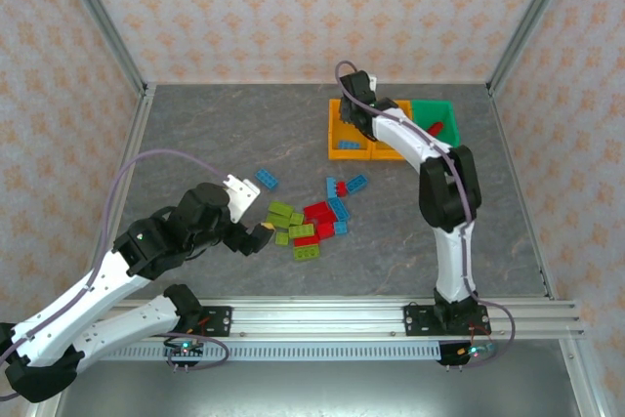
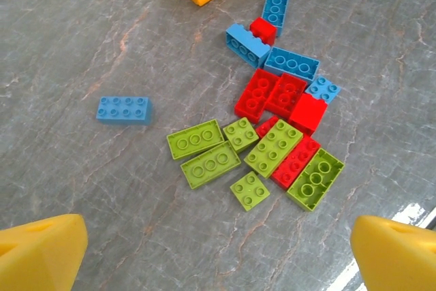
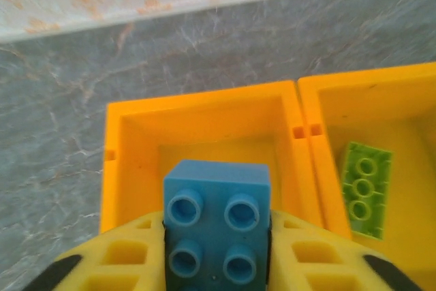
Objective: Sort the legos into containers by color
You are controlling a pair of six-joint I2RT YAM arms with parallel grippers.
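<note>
Right hand [image 3: 216, 253] clenched on the flat sides of 1 blue lego [image 3: 216, 192], likely light, stiff and slippery, above an orange container [image 3: 197, 108]; left hand [image 2: 218, 253] released over loose legos [image 2: 272, 144].

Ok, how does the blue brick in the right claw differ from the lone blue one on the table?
The held blue brick is pinched in the right claw over an orange bin; the lone blue brick lies flat on the table. The held one shows four studs, its end cropped; the lone one shows eight. Both are blue.
</note>
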